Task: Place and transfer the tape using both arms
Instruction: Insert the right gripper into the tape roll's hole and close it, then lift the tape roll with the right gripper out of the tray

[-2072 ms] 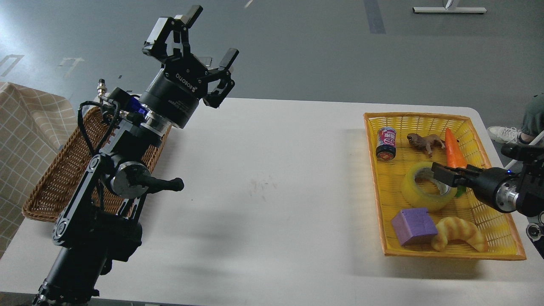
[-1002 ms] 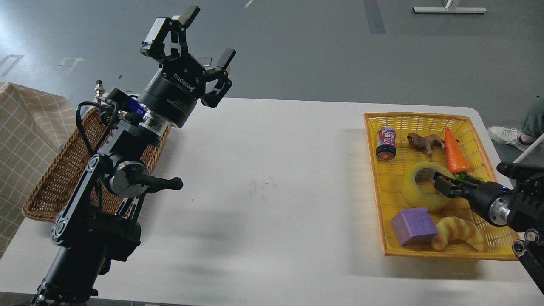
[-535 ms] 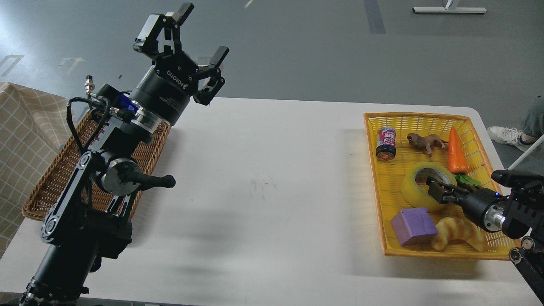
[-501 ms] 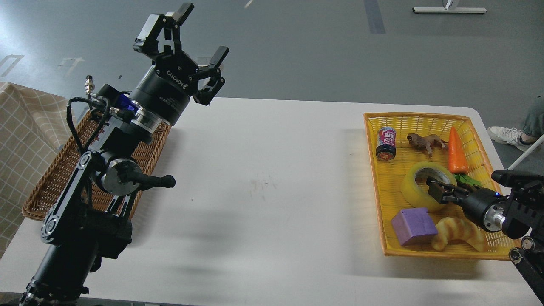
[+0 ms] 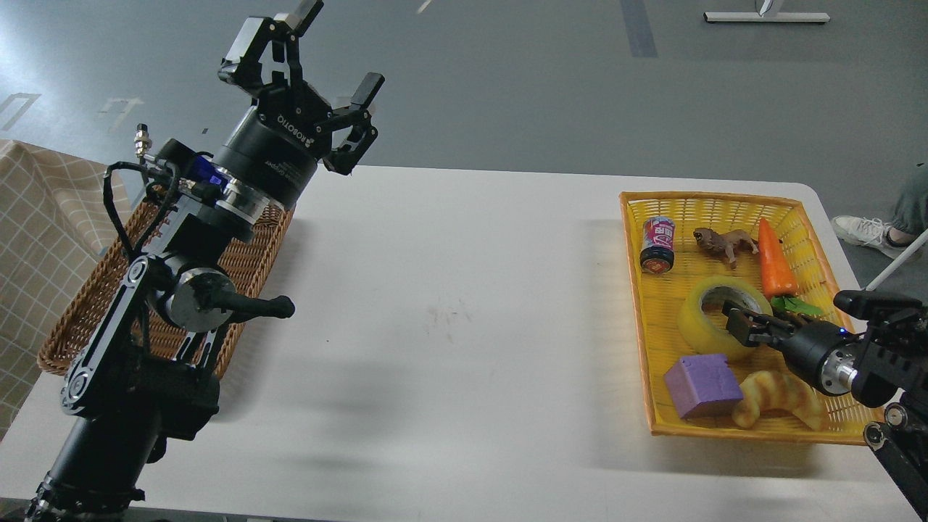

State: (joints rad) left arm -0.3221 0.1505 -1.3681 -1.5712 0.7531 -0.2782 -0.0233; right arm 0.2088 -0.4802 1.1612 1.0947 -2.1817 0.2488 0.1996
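Note:
The tape (image 5: pixel 694 328), a translucent yellow roll with a whitish core, lies flat in the yellow basket (image 5: pixel 710 196) at the right of the white table (image 5: pixel 471 326). My right gripper (image 5: pixel 738 324) comes in low from the right, its dark fingers at the roll's near-right rim by the core. Whether they grip the wall is unclear. My left gripper (image 5: pixel 330 47) is open and empty, raised high above the table's far left, pointing up and away.
The yellow basket also holds a can (image 5: pixel 657 245), a brown toy animal (image 5: pixel 725 241), a carrot (image 5: pixel 774 261), a purple cube (image 5: pixel 702 384) and a croissant (image 5: pixel 779 395). A brown wicker basket (image 5: pixel 94 312) stands at the left edge behind my left arm.
My right gripper has dropped and slid left along the tape's rim. The tape and yellow basket have shifted slightly left. My left arm has swung a little up and to the left, still open.

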